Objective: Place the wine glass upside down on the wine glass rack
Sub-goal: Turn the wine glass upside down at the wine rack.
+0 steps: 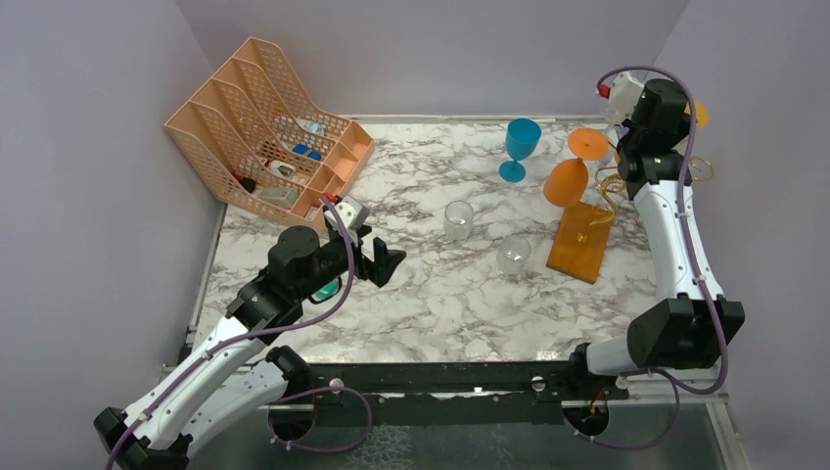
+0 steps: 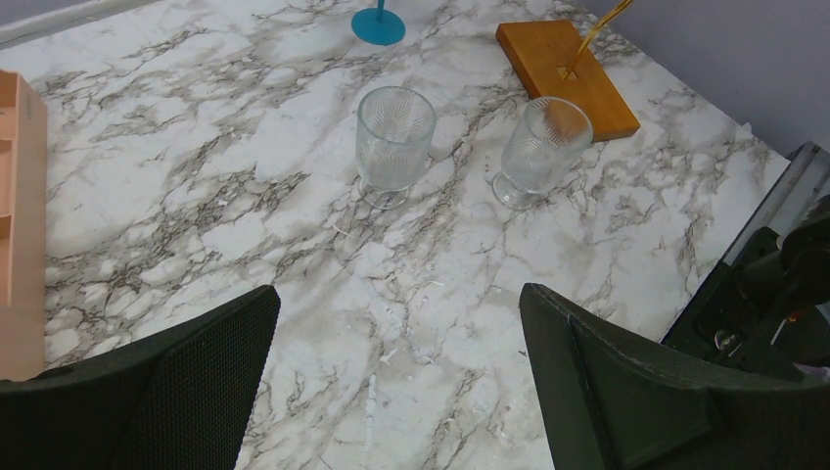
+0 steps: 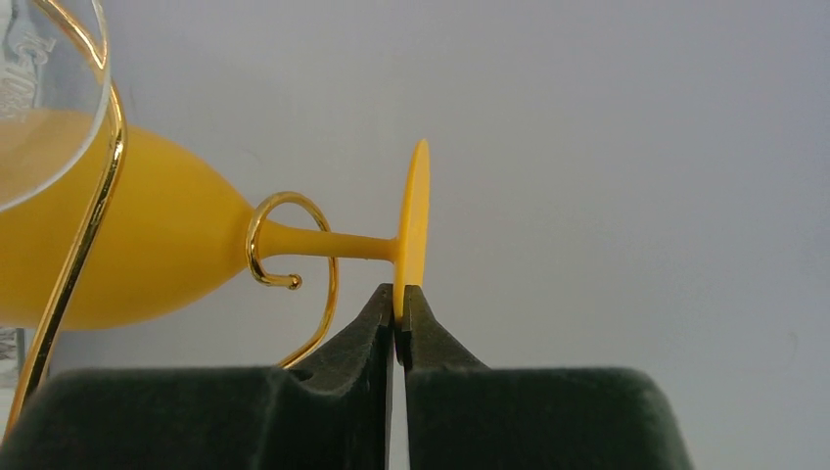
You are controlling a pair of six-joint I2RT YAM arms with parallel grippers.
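At the far right of the marble table (image 1: 431,304), the right arm reaches up beside the wine glass rack (image 1: 579,240), whose gold wire rises from an orange-brown wooden base. The right gripper (image 3: 396,305) has its two dark fingers pressed almost together, pinching the lower rim of the foot of the yellow wine glass (image 3: 147,245). The glass's thin stem runs through a gold spiral loop (image 3: 252,243) at the end of one of the rack's arms, with the bowl on one side of the loop and the flat foot on the other. In the wrist view the glass lies sideways across the picture, so how it hangs in the room cannot be told from there. From above, only a yellow sliver of it shows behind the wrist.

An orange wine glass (image 1: 566,183) hangs on the near-left side of the rack, above the wooden base. A blue wine glass (image 1: 521,139) stands upright on the marble just to the left of it. Two clear ribbed glasses, one (image 1: 458,219) further left and the other (image 1: 513,255) close to the base's near corner, stand upright nearer the arms.

The left gripper (image 2: 398,290) hovers high over the marble on the left half of the table, its fingers spread wide and holding nothing. Behind it, in the far left corner, a peach mesh organiser (image 1: 264,127) leans against the wall with small items in its compartments.
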